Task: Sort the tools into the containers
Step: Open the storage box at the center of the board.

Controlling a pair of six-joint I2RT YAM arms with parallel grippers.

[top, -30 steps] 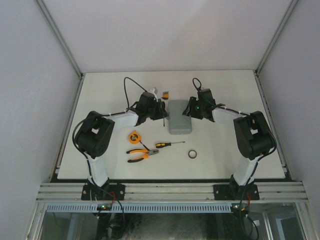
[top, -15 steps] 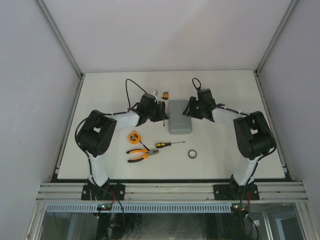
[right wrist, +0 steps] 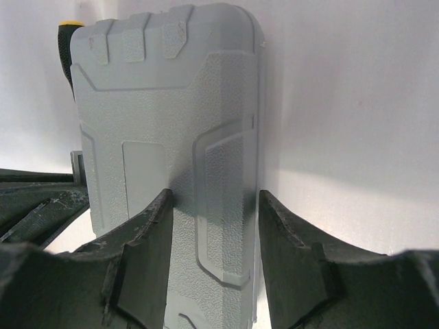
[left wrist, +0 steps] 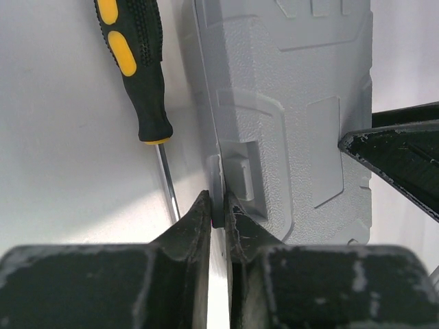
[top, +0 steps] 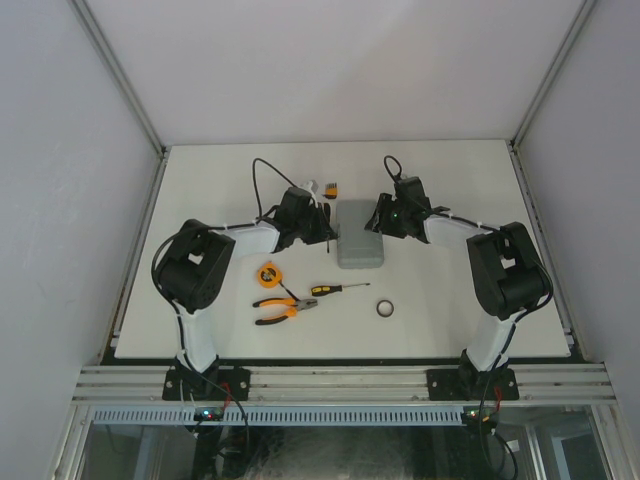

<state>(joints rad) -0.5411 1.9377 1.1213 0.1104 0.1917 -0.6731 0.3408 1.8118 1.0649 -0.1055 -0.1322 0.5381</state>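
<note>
Only close-up: left claw (left wrist: 218, 205) tight on tool case (left wrist: 295, 103) lip.

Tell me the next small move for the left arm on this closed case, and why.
Probably ease the lid's edge up a little. The left gripper pinches the thin lip of the grey case beside the latch, the case lies closed on the table, and the right gripper straddles its other side, seemingly to steady it.
</note>
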